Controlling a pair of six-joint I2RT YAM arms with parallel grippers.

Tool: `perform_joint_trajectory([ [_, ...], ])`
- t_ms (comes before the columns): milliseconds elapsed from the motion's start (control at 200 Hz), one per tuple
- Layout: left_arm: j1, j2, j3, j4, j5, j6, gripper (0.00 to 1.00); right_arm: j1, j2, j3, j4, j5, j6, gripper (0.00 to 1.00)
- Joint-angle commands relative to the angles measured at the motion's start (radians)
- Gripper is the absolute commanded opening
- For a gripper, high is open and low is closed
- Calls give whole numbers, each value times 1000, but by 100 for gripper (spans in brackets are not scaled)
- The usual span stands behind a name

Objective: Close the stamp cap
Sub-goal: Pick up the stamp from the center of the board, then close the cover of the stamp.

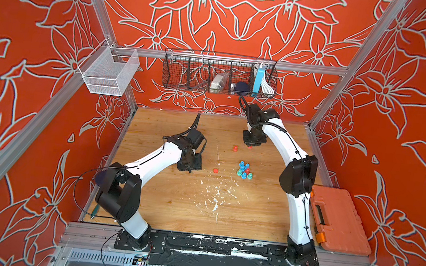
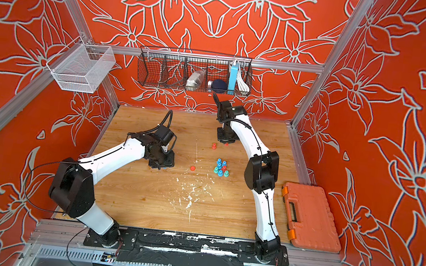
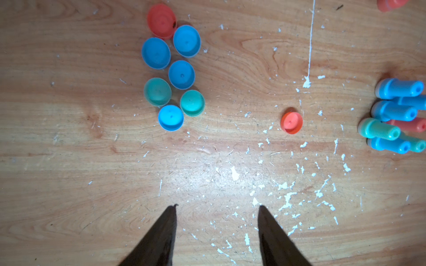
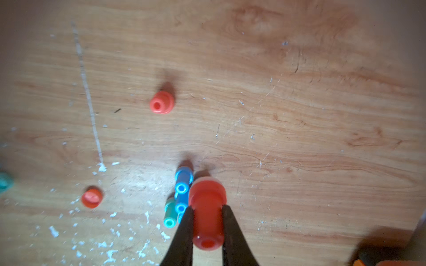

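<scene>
While the right gripper (image 4: 208, 208) pinches a red plastic stamp (image 4: 206, 193) by its narrow stem, the loose round red cap (image 4: 91, 198) lies well aside of the jaws, so an off-centre press could skid it away or twist the stamp; the left gripper (image 3: 217, 207) hangs spread and empty.

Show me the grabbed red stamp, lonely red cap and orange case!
grabbed red stamp (image 4: 207, 207): right wrist view, its body.
lonely red cap (image 3: 291, 122): left wrist view, its centre.
orange case (image 1: 343, 220): a top view, its lid.

Both top views are taken from high at the front, looking down on the whole counter (image 1: 172, 202). Wrist views are aimed downward, close; the red cap (image 3: 291, 122) is shared by both.
</scene>
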Motion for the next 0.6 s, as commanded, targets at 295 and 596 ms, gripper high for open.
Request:
perform_joint_trajectory([
  [295, 72, -78, -78, 5, 16, 15, 57, 170, 86, 116, -184, -73, -12, 13],
  [596, 82, -108, -121, 10, 13, 10, 57, 258, 159, 150, -187, -115, 9, 13],
])
